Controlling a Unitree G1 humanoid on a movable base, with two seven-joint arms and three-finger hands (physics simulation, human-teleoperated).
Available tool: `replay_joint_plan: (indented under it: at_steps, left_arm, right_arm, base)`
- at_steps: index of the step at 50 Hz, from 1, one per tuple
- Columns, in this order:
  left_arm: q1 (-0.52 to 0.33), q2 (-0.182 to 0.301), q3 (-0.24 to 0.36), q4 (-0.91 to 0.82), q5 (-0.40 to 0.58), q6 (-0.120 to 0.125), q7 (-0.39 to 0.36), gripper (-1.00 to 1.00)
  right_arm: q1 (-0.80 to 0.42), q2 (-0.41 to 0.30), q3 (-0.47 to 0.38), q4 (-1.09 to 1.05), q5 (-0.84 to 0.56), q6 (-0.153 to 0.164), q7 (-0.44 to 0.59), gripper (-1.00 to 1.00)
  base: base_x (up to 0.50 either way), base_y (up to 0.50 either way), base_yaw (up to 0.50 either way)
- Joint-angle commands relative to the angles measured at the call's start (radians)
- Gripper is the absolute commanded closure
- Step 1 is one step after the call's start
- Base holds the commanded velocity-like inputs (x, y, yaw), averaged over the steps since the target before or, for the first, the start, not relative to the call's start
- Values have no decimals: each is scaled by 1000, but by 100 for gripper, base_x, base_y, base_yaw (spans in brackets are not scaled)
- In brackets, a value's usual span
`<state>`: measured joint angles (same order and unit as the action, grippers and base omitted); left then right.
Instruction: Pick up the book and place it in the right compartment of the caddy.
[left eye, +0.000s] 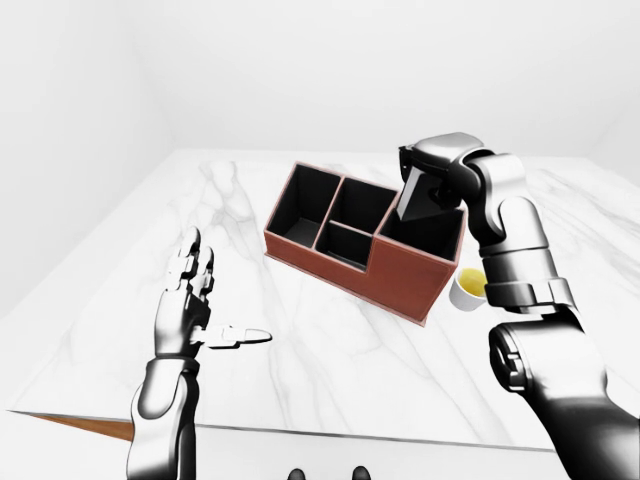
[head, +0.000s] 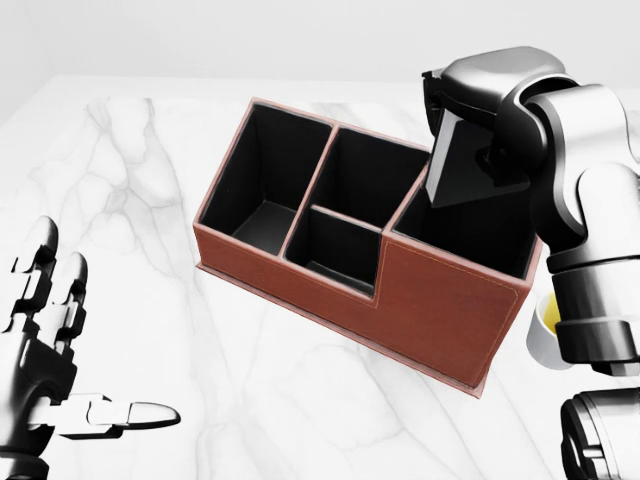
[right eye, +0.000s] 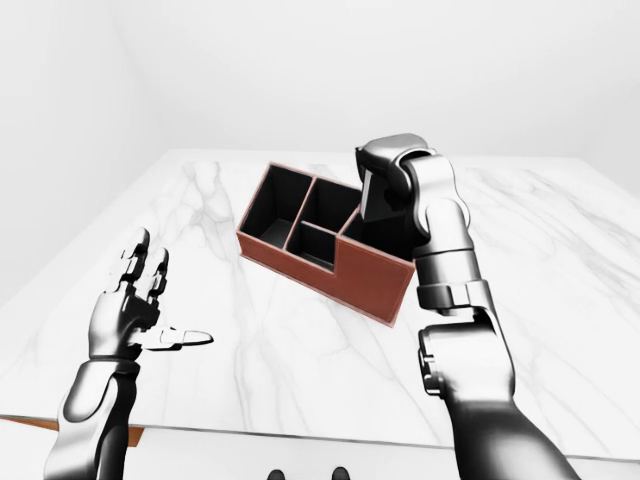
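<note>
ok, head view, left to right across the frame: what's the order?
Left hand, open, above the marble table → caddy → book held by the right hand above the caddy's right compartment → small cup, partly hidden at the right edge.

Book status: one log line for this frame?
book: held by right hand, tilted | over caddy right compartment, not released | left hand: open, idle | cup: beside caddy
</note>
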<state>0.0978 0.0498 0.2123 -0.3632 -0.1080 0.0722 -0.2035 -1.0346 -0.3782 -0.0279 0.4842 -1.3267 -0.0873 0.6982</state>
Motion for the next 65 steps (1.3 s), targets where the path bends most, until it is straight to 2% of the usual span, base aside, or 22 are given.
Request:
replay_joint_plan:
  at_steps: [1, 14, 20, 28, 35, 55, 65]
  left_arm:
    - [4, 0, 3, -2, -1, 0, 0, -100]
    - [-2, 2, 7, 20, -6, -11, -2, -100]
    - [2, 3, 11, 11, -7, -6, -1, -100]
    - [6, 1, 14, 20, -9, -15, -4, -100]
    - [10, 0, 15, 23, -10, -20, -6, -100]
    - [13, 1, 23, 34, -18, -29, -11, -100]
    - [11, 2, 25, 55, -20, -43, -11, -100]
  right_arm:
    - [-4, 8, 4, 84, -2, 0, 0, 100]
    - [-38, 1, 16, 195, -28, 0, 0, 100]
    - [-68, 5, 20, 262, -22, 3, -6, 100]
    - [-99, 6, 29, 344, -10, 6, -107, 100]
    - [-104, 9, 34, 371, -3, 9, -136, 100]
    - [-145, 23, 57, 521, -4, 16, -333, 100]
    - [-177, 26, 70, 622, 0, 20, -411, 100]
  base:
    - [0, 0, 0]
    - [0, 0, 0]
    - [0, 0, 0]
    - [0, 0, 0]
    - [0, 0, 0]
    - [0, 0, 0]
    - [0, 0, 0]
